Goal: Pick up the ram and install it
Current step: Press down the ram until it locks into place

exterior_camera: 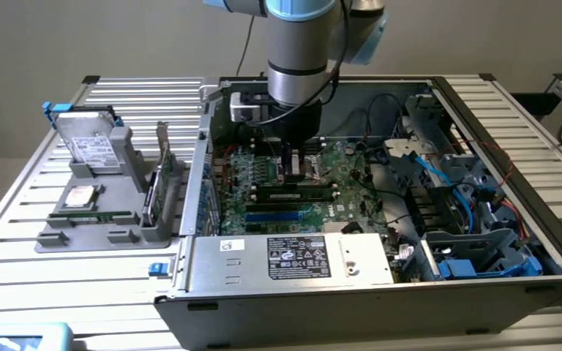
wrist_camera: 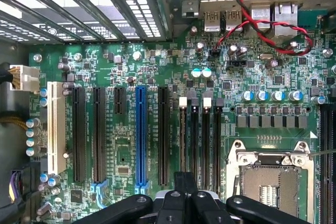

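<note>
The ram (exterior_camera: 97,217), a long narrow green stick, lies along the front of the grey holder (exterior_camera: 56,238) on the exterior view's left, outside the computer case. My gripper (exterior_camera: 296,174) hangs far from it, inside the open case (exterior_camera: 359,289), low over the green motherboard (exterior_camera: 261,183). In the wrist view the gripper (wrist_camera: 185,181) looks shut with nothing between its black fingers. It hovers at the end of a row of black memory slots (wrist_camera: 200,135) with white latches. A pale line runs along the nearest slot; a stick sits in it.
The holder also carries an upright silver hard drive (exterior_camera: 91,142), a processor chip (exterior_camera: 81,196) and a green expansion card (exterior_camera: 167,172). Inside the case are the processor socket (wrist_camera: 270,179), a blue slot (wrist_camera: 140,135), the power supply (exterior_camera: 291,257), blue cables (exterior_camera: 462,186) and drive bays (exterior_camera: 476,252).
</note>
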Controlling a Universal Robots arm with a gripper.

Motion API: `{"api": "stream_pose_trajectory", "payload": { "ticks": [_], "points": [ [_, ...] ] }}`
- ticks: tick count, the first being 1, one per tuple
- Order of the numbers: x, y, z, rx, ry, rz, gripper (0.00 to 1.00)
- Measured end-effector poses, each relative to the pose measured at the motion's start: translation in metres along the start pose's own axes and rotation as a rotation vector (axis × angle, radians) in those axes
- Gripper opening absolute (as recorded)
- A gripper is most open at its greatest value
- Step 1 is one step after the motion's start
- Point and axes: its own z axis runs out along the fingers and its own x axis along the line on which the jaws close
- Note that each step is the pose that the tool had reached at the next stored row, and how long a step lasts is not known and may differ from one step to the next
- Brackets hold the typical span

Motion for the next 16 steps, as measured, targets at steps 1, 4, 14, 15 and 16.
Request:
{"api": "stream_pose_trajectory", "payload": {
  "ticks": [1, 4, 14, 15, 16],
  "points": [
    [0.0, 0.0, 0.0004, -0.0001, 0.0003, 0.0, 0.11],
    [0.0, 0.0001, 0.0018, -0.0003, 0.0, 0.0, 0.11],
    [0.0, -0.0033, -0.0064, 0.0001, 0.0006, 0.0, 0.11],
    [0.0, -0.0045, -0.0079, 0.0, 0.0009, 0.0, 0.11],
    [0.001, -0.0057, -0.0093, 0.0, 0.0012, 0.0, 0.11]
  ]
}}
